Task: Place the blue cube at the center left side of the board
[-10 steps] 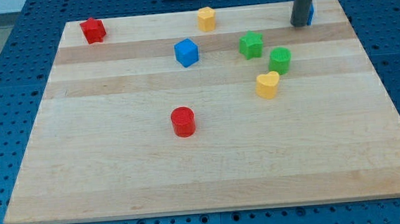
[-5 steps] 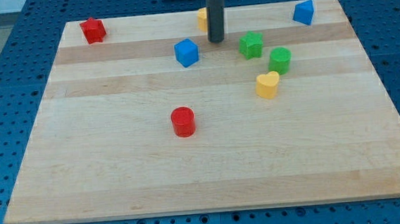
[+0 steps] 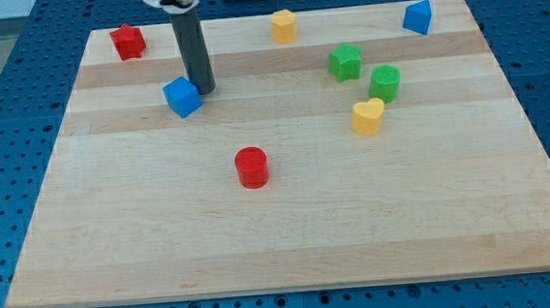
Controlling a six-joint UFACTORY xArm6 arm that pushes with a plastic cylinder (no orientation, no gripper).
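Blue perforated metal surrounds a pale wooden board [image 3: 289, 221] that fills most of the camera view. My tip [image 3: 204, 89] stands on the board's upper left part, touching or just beside the blue cube [image 3: 183, 96], which sits at its 8 o'clock. The arm ends in a plain dark rod, so no spread or pinch can be told of it.

From the blue cube, a red block of irregular shape [image 3: 128, 41] lies at 11 o'clock near the board's top left corner, well apart. A red cylinder [image 3: 252, 167] lies at 5 o'clock, near the board's middle. A yellow block [image 3: 284, 25], roughly hexagonal, sits at 2 o'clock by the top edge.

At 3 o'clock of my tip, well apart, is a green star-shaped block [image 3: 345, 62]; a green cylinder [image 3: 385, 83] is near it at its 4 o'clock, and a yellow heart-shaped block [image 3: 368, 116] is just beside that cylinder at its 7 o'clock. A second blue block [image 3: 418, 17], angular in shape, sits near the top right corner.
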